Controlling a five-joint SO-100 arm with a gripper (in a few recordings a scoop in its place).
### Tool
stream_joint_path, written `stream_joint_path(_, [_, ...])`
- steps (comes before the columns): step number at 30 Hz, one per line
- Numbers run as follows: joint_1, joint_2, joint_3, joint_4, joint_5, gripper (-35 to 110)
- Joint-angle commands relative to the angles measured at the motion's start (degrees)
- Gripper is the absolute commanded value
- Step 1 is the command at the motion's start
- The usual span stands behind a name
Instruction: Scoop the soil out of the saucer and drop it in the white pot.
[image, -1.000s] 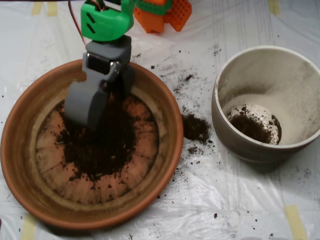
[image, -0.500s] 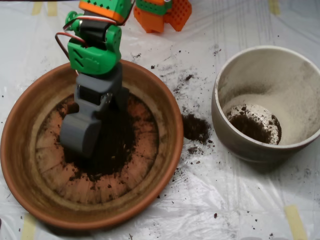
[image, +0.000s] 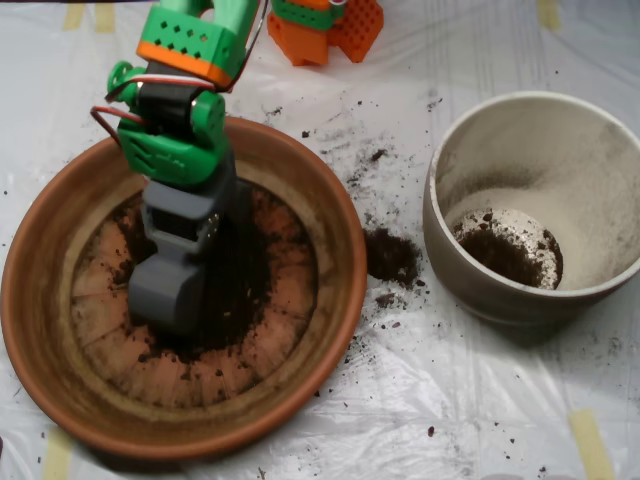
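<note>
Seen from the overhead view, the grey scoop (image: 165, 300) is down in the middle of the saucer (image: 60, 330), its lower end buried in the soil (image: 235, 290) at the left side of the dark patch; whether its two shells are apart or together cannot be told, since the housing covers the seam and the mouth is pressed into the heap; the green wrist (image: 170, 140) stands directly above it, with a red wire looping off to the left; the arm's orange and green links lead off the top edge. The soil lies as a thin, ragged patch over the saucer's ridged base, thickest just right of the scoop and thinning to crumbs toward the rim; a smaller spilled clump (image: 392, 256) sits on the plastic sheet (image: 480, 400) between the saucer and the white pot (image: 450, 270), with loose grains scattered around it; the pot stands well to the right and has a little dark soil at its bottom.

As to handling, I judge the soil light, dry and crumbly; it has no stiffness and will trickle out of any gap, as the spill suggests; it is best taken where it is deepest, at the centre of the patch, with the shells closing underneath rather than skimming the ridges; the carry to the pot wants a level, steady scoop.
</note>
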Motion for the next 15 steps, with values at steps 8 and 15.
stream_joint_path(8, [2.37, 1.14, -3.78, -2.55, -2.64, 25])
stream_joint_path(15, [2.64, 7.65, 4.04, -11.78, -3.25, 3])
